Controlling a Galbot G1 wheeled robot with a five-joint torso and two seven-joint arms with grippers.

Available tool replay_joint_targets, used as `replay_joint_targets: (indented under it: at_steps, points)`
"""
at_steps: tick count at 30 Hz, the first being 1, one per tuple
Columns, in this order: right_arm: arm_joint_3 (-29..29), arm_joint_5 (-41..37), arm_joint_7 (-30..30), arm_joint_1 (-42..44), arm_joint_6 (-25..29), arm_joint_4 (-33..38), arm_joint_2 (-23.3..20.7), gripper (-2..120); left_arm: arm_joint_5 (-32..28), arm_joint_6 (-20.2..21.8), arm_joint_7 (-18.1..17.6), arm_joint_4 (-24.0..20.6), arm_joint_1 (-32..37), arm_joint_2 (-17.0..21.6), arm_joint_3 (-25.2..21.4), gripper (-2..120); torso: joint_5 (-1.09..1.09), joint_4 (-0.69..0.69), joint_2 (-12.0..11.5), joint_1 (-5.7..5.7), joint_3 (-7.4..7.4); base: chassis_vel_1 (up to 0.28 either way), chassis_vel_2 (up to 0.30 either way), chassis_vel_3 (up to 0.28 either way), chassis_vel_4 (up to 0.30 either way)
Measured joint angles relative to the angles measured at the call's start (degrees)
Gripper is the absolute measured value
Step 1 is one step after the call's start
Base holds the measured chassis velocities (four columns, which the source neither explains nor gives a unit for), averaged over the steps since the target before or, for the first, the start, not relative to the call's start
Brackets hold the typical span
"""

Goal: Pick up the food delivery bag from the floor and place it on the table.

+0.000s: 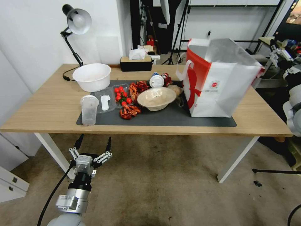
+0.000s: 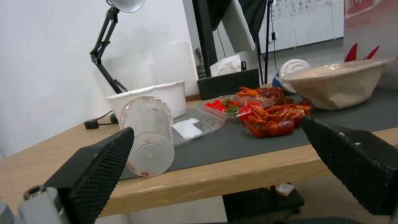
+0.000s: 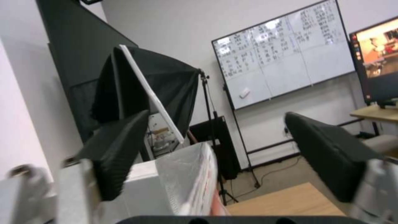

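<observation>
Hovering at about tabletop height in front of the table [image 1: 40,116], the left gripper [image 1: 93,145] waits with its jaws spread wide and nothing between them, clear of the work. Beyond it on the dark mat [image 1: 175,117] stand a clear plastic cup [image 1: 89,110], a white tub [image 1: 92,76], cherry tomatoes [image 1: 121,94], crayfish [image 1: 129,111] and a lidded bowl [image 1: 156,98], apparently a meal laid out. Farther right, the food delivery bag [image 1: 216,81] stands upright on the mat's right end, mouth open, off the carpet, so the placing looks done. At the far right the right gripper [image 3: 215,152], raised just beside the bag's top edge, has its jaws wide apart and holds nothing, which suggests the bag has been let go.
</observation>
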State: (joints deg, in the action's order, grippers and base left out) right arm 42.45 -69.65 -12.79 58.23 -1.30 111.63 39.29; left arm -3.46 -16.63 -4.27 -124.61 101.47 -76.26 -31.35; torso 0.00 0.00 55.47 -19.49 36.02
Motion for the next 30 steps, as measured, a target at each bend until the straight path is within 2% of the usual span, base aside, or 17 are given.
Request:
replay_joint_targets:
  at_steps: [2, 3, 11, 12, 16, 20, 23, 28, 30]
  points:
    - [1.7, 1.2, 1.6, 1.8, 0.0, 1.1, 0.3, 97, -0.6, 0.0, 0.0, 0.0, -0.2, 0.3, -0.1, 100, 0.00, 0.00, 0.0, 0.00, 0.00, 0.000, 0.000, 0.000, 0.000]
    - [2.2, 1.6, 1.9, 2.3, 0.0, 1.4, 0.4, 98, -0.8, 0.0, 0.0, 0.0, -0.2, 0.4, -0.1, 100, 0.00, 0.00, 0.0, 0.00, 0.00, 0.000, 0.000, 0.000, 0.000]
    - [9.1, 7.5, 7.8, 10.7, 0.5, 6.5, 2.6, 100, -1.4, 0.0, -0.1, 0.4, -0.4, 0.8, -0.3, 100, -0.01, 0.00, 0.0, 0.00, 0.00, 0.000, 0.000, 0.000, 0.000]
    - [11.7, 9.8, 10.6, 14.9, 0.4, 9.0, 4.0, 100, -1.4, -0.1, 0.0, 0.5, -0.6, 0.8, -0.2, 100, 0.00, -0.01, 0.0, 0.00, 0.00, 0.000, 0.000, 0.000, 0.000]
    - [15.0, 14.4, 14.0, 20.8, 0.0, 12.9, 7.1, 100, -1.6, -0.1, 0.1, 0.7, -0.8, 0.9, -0.1, 100, -0.01, -0.01, 0.0, 0.00, -0.01, 0.000, 0.000, 0.000, 0.000]
    - [15.9, 17.8, 15.2, 23.0, -0.1, 15.1, 9.6, 100, -1.9, -0.1, 0.2, 0.9, -0.9, 1.0, -0.1, 100, 0.00, -0.01, 0.0, 0.00, -0.01, 0.000, 0.000, 0.000, 0.000]
    - [14.9, 23.8, 16.3, 26.0, 0.1, 18.6, 16.0, 100, -2.5, -0.7, 0.3, 1.5, -1.1, 1.5, -0.7, 100, -0.02, 0.00, 0.0, 0.00, -0.01, 0.000, 0.000, 0.000, 0.000]
    - [13.7, 27.0, 17.2, 27.1, 0.4, 19.4, 18.7, 100, -2.8, -0.8, 0.3, 1.7, -1.0, 1.7, -0.9, 100, 0.00, 0.00, 0.0, 0.01, -0.01, 0.000, 0.000, 0.000, 0.000]
    - [10.4, 33.8, 19.7, 29.8, 3.0, 19.2, 24.7, 100, -3.3, -0.9, 0.3, 1.9, -1.0, 1.9, -1.1, 100, -0.01, 0.01, 0.0, 0.00, -0.01, 0.000, 0.000, 0.000, 0.000]
